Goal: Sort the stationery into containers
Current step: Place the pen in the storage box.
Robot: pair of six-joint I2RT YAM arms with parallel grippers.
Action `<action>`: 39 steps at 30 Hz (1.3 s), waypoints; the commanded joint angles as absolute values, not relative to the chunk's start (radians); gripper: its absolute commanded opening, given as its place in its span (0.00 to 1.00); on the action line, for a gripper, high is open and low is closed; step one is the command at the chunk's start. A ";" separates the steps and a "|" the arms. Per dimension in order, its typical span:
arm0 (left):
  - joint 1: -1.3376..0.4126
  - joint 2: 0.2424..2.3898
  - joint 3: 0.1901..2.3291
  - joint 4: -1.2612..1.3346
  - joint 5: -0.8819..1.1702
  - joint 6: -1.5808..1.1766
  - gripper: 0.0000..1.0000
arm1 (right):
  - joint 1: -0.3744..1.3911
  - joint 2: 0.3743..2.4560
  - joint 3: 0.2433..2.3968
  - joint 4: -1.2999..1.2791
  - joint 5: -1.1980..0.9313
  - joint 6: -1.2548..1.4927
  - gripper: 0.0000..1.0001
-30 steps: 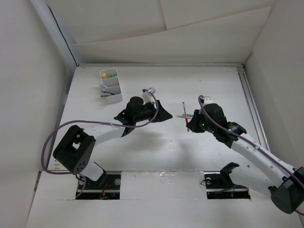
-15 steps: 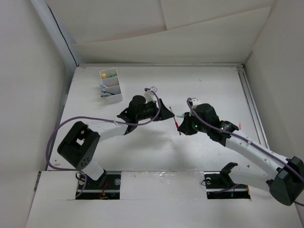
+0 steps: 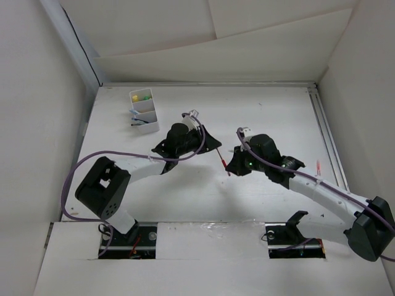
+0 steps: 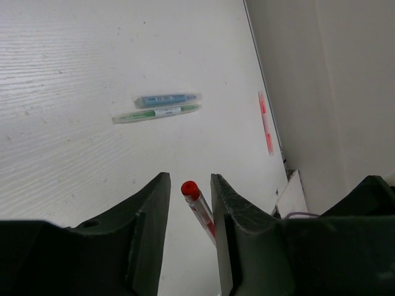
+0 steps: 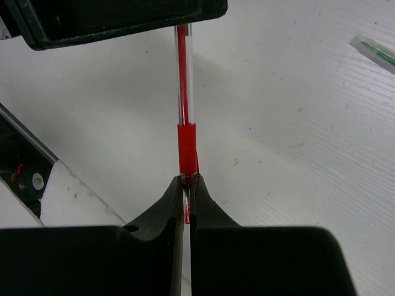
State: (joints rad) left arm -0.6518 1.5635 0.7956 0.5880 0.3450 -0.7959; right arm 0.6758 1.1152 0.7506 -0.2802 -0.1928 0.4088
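My right gripper (image 3: 231,166) is shut on a red pen (image 3: 221,160) and holds it above the table. In the right wrist view the red pen (image 5: 186,142) runs up from my shut gripper (image 5: 187,182) to the left gripper (image 5: 117,18). In the left wrist view the pen's red cap (image 4: 190,188) sits inside my open left gripper (image 4: 190,200), leaning against the right-hand finger (image 4: 231,216). The white three-compartment box (image 3: 148,126) stands at the far left with yellow and green pieces in it.
A blue pen (image 4: 163,99) and a green pen (image 4: 157,113) lie side by side on the table. A pink pen (image 4: 265,120) lies by the right wall; it also shows in the top view (image 3: 318,165). The green pen's end shows in the right wrist view (image 5: 376,52).
My right gripper has carried the red pen leftward to the left gripper. The pen's cap end now sits between the left jaws. The left arm has barely moved.
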 commanded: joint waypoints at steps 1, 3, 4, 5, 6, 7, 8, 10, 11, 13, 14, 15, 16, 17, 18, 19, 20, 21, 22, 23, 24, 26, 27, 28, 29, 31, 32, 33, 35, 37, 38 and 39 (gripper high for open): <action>-0.646 1.563 0.827 0.638 0.298 -0.818 0.28 | 0.686 1.109 0.755 -0.222 -0.206 0.391 0.00; -0.646 1.563 0.827 0.647 0.284 -0.818 0.22 | 0.686 1.118 0.755 -0.222 -0.215 0.382 0.00; -0.646 1.572 0.836 0.647 0.284 -0.818 0.18 | 0.686 1.118 0.755 -0.222 -0.206 0.382 0.00; -0.646 1.572 0.836 0.647 0.284 -0.818 0.13 | 0.686 1.118 0.755 -0.222 -0.206 0.382 0.00; -0.646 1.572 0.836 0.647 0.284 -0.818 0.09 | 0.686 1.118 0.746 -0.213 -0.206 0.382 0.00; -0.646 1.572 0.848 0.647 0.284 -0.818 0.03 | 0.686 1.118 0.746 -0.213 -0.206 0.382 0.00; -0.646 1.581 0.848 0.632 0.284 -0.818 0.00 | 0.686 1.118 0.746 -0.204 -0.206 0.382 0.00; -0.646 1.582 0.848 0.623 0.258 -0.818 0.00 | 0.686 1.118 0.746 -0.204 -0.206 0.382 0.00; -0.646 1.560 0.848 0.614 0.246 -0.808 0.00 | 0.686 1.118 0.746 -0.204 -0.195 0.382 0.00; -0.646 1.539 0.857 0.560 0.204 -0.790 0.00 | 0.686 1.118 0.746 -0.204 -0.195 0.382 0.02; -0.646 1.523 0.870 0.540 0.158 -0.778 0.00 | 0.686 1.118 0.746 -0.204 -0.184 0.382 0.09; -0.646 1.493 0.882 0.519 0.128 -0.766 0.00 | 0.686 1.118 0.755 -0.204 -0.170 0.382 0.17; -0.646 1.476 0.882 0.473 0.094 -0.755 0.00 | 0.686 1.106 0.755 -0.204 -0.160 0.382 0.34; -0.646 1.459 0.891 0.454 0.036 -0.744 0.00 | 0.686 1.088 0.765 -0.204 -0.134 0.382 0.39; -0.626 1.428 0.891 0.437 0.013 -0.744 0.00 | 0.686 1.075 0.765 -0.204 -0.120 0.382 0.44; -0.612 1.414 0.905 0.395 -0.006 -0.744 0.00 | 0.686 1.046 0.778 -0.204 -0.100 0.393 0.51; -0.597 1.402 0.905 0.374 -0.032 -0.744 0.00 | 0.686 1.031 0.778 -0.204 -0.071 0.393 0.55; -0.578 1.393 0.919 0.356 -0.043 -0.744 0.00 | 0.686 1.017 0.778 -0.204 -0.022 0.405 0.57; -0.530 1.373 0.919 0.342 -0.055 -0.744 0.00 | 0.686 1.003 0.787 -0.195 0.010 0.405 0.57; -0.500 1.364 0.919 0.315 -0.066 -0.744 0.00 | 0.686 0.979 0.787 -0.195 0.047 0.435 0.57; -0.470 1.352 0.919 0.305 -0.087 -0.761 0.00 | 0.686 0.967 0.787 -0.195 0.116 0.446 0.58; -0.401 1.321 0.929 0.275 -0.130 -0.772 0.00 | 0.669 0.947 0.764 -0.175 0.159 0.465 0.58; -0.385 1.321 0.930 0.262 -0.179 -0.772 0.00 | 0.658 0.946 0.764 -0.161 0.169 0.475 0.58; -0.374 1.307 0.957 0.262 -0.201 -0.772 0.00 | 0.640 0.946 0.755 -0.161 0.169 0.476 0.58; -0.374 1.307 0.971 0.238 -0.225 -0.772 0.00 | 0.640 0.956 0.755 -0.147 0.181 0.476 0.58; -0.374 1.307 1.006 0.210 -0.294 -0.761 0.00 | 0.615 0.956 0.746 -0.147 0.210 0.476 0.58; -0.374 1.322 1.059 0.187 -0.316 -0.747 0.00 | 0.615 0.966 0.727 -0.137 0.210 0.486 0.58; -0.374 1.331 1.087 0.140 -0.340 -0.729 0.00 | 0.601 0.966 0.727 -0.137 0.221 0.486 0.58; -0.374 1.341 1.121 0.126 -0.414 -0.719 0.00 | 0.588 0.966 0.701 -0.108 0.221 0.486 0.58; -0.374 1.365 1.147 0.115 -0.477 -0.693 0.00 | 0.578 0.966 0.677 -0.095 0.233 0.497 0.59; -0.374 1.377 1.164 0.100 -0.535 -0.681 0.00 | 0.569 0.966 0.676 -0.095 0.253 0.509 0.59; -0.350 1.406 1.205 0.086 -0.548 -0.681 0.00 | 0.569 0.966 0.651 -0.084 0.267 0.509 0.59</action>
